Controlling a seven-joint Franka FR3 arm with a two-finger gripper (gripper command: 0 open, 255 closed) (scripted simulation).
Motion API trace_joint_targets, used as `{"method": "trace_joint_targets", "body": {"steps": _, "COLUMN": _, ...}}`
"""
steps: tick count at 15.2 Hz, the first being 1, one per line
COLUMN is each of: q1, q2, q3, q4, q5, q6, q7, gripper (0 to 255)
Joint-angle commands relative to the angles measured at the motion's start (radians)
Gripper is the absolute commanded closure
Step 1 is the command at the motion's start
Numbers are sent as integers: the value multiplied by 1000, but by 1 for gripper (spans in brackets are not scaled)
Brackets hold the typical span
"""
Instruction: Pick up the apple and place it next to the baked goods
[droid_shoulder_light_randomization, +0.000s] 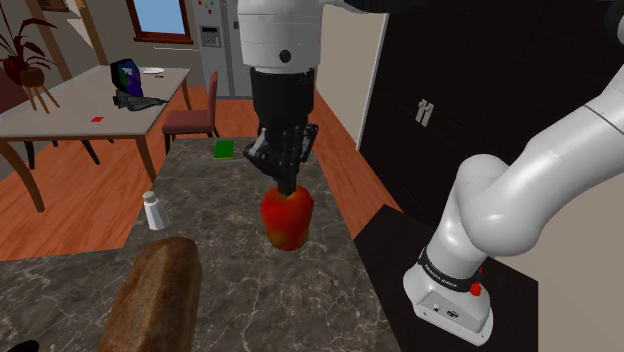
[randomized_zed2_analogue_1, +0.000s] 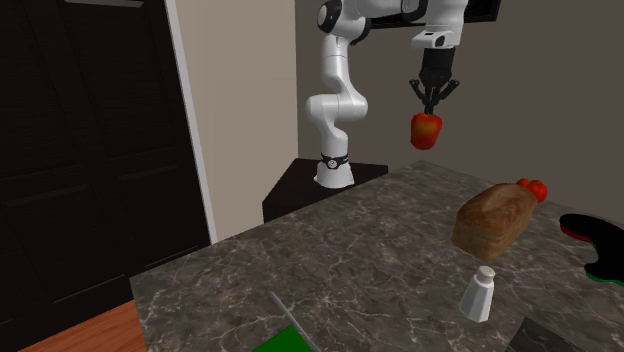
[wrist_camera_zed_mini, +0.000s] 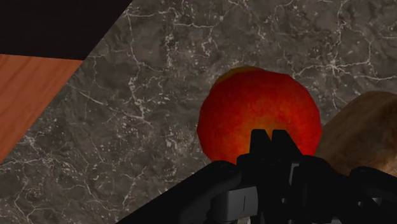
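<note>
shoulder view: apple (droid_shoulder_light_randomization: 286, 220) (red) held aloft

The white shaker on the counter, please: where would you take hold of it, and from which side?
The gripper holds the apple now; once free, take the shaker around its body, below the cap, coming straight down from above. It stands upright and slim, apart from the bread loaf, so both flanks look free.
</note>
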Motion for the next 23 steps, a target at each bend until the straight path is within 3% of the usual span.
{"method": "trace_joint_targets", "body": {"steps": 1, "q1": 17, "q2": 1, "q3": 37, "q4": 11, "q5": 19, "q6": 0, "q7": 51, "gripper": 255}}
{"method": "trace_joint_targets", "body": {"steps": 12, "q1": 79, "q2": 86, "q3": 268, "q4": 128, "q5": 79, "q6": 29, "q7": 336, "gripper": 255}}
{"method": "trace_joint_targets", "body": {"steps": 23, "q1": 85, "q2": 99, "q3": 304, "q4": 8, "q5": 94, "q6": 163, "q7": 332, "gripper": 255}}
